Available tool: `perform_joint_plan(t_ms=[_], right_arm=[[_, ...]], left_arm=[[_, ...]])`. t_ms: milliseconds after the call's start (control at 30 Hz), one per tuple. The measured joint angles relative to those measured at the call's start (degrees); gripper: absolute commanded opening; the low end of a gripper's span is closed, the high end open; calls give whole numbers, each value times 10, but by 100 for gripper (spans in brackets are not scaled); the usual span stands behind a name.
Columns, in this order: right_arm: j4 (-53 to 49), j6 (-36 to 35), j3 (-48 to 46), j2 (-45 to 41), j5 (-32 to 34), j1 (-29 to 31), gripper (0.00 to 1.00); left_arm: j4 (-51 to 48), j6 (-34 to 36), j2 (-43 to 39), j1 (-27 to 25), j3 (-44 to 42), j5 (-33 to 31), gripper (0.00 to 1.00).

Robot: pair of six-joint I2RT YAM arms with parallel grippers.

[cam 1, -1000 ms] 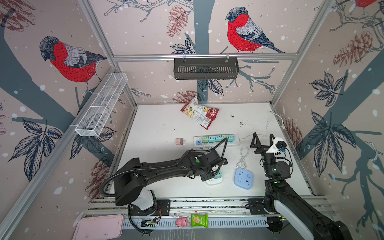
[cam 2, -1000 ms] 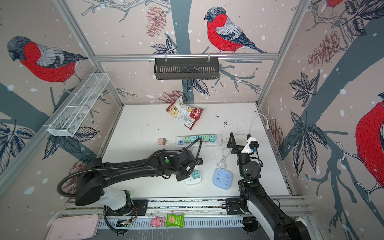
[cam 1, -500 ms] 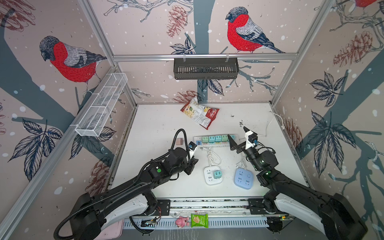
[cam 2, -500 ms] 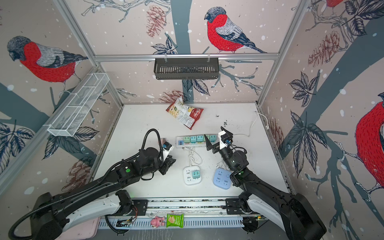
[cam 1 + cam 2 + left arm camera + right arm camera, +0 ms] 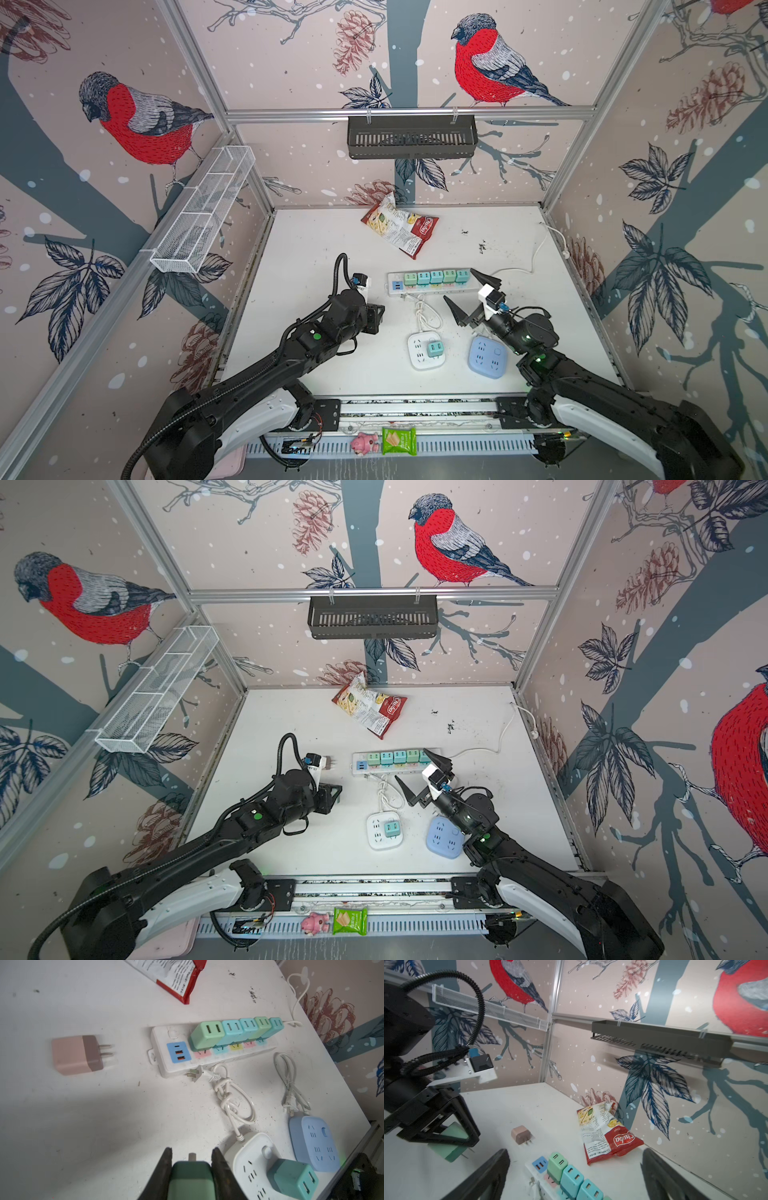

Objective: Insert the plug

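Just outside the bench's (image 5: 316,257) near edge, a pink toy (image 5: 365,444) and a green snack packet (image 5: 398,441) lie on the rail. On the bench near that edge sit a white socket (image 5: 417,351) with a teal adapter (image 5: 435,348) plugged into it, and just to its right a blue socket (image 5: 487,358), bare.

Left of the white socket, the left gripper (image 5: 191,1153) is clamped on a green plug (image 5: 191,1176), one finger on each side, prongs pointing away from the wrist. It hangs over the bench's left half, clear of the surface.

Farther in, a knotted white cord (image 5: 424,311) runs from the white socket towards the power strip (image 5: 207,1061), which lies across the middle with five green and teal adapters (image 5: 436,277) seated in a row. The right gripper (image 5: 458,284) hovers at the strip's right end, its jaws spread wide and holding nothing. Left of the strip a pink plug (image 5: 76,1054) lies on its side, prongs towards the strip.

Near the far edge lies a chips bag (image 5: 401,228).
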Motion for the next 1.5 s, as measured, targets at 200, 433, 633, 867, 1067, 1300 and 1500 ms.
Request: perform_joint_plan(t_ms=[200,433,633,867,1067,1300,1500], right_arm=[[-3,-17,12,21,-5,14,100],[-14,-30,12,23,-17,18,100],[-32,-42,29,43,-38,26,100],[-96,-76,91,117,-49,85,96],[-165,-93,127,154,-49,127,97],[-227,-105,144,207,-52,186,97],[-304,-106,254,362,-30,215,90]], left_arm=[[39,-66,38,0,-49,43,0],[99,-93,81,1,-65,54,7],[147,-112,113,1,-91,75,21],[152,-116,107,1,-86,71,61],[111,-107,49,15,-59,33,84],[-16,-101,-61,45,-3,-72,95],[-122,-122,-208,54,-37,-254,98]])
